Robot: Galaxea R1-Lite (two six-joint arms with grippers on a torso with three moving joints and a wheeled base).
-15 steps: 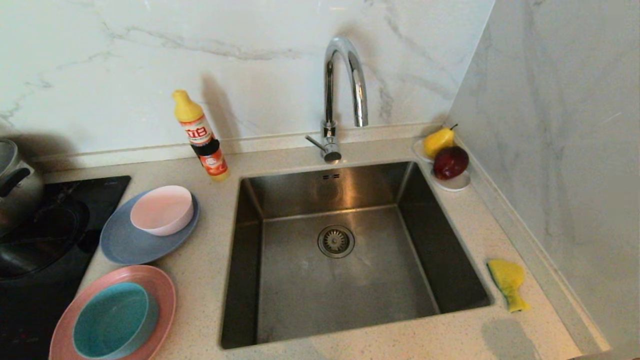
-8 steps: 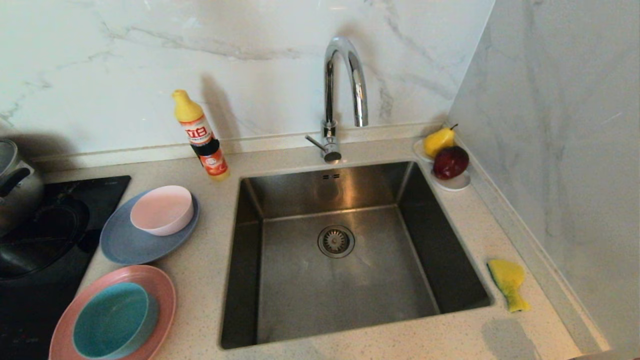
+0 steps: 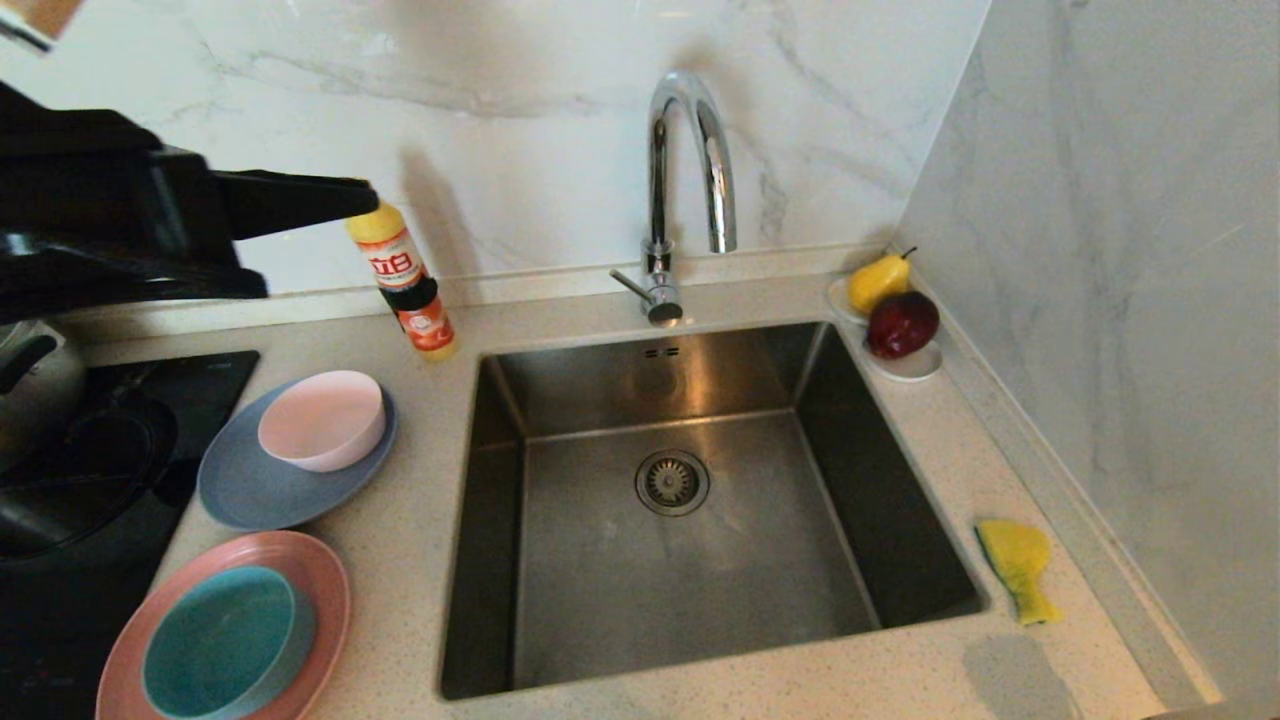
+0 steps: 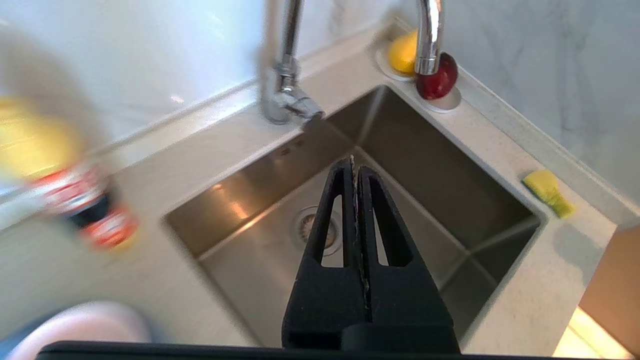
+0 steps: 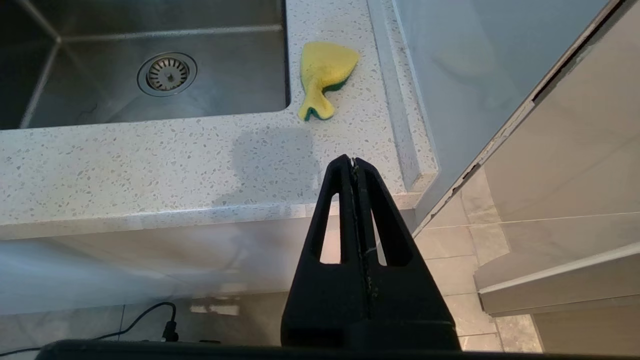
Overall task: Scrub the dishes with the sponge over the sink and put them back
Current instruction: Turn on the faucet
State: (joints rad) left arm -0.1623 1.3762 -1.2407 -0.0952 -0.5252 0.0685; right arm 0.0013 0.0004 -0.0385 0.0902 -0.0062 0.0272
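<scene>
Left end effector (image 3: 365, 196) closed, empty, high over the table's back-left by the detergent bottle (image 3: 405, 283). Right end effector (image 5: 353, 161) closed, empty, parked off the table's front edge. Nothing picked yet: step is likely reach for the bottle. Sponge (image 3: 1017, 566) at the sink's (image 3: 500, 500) right rim, front-right. Plates and bowls (image 3: 322, 420) stacked left of sink. Next: open jaws, descend. Bottle label reads 立白.

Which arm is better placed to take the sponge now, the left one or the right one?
Probably the right. The sponge lies on the counter right of the sink, near the right gripper. The left gripper is high, beside the detergent bottle.
</scene>
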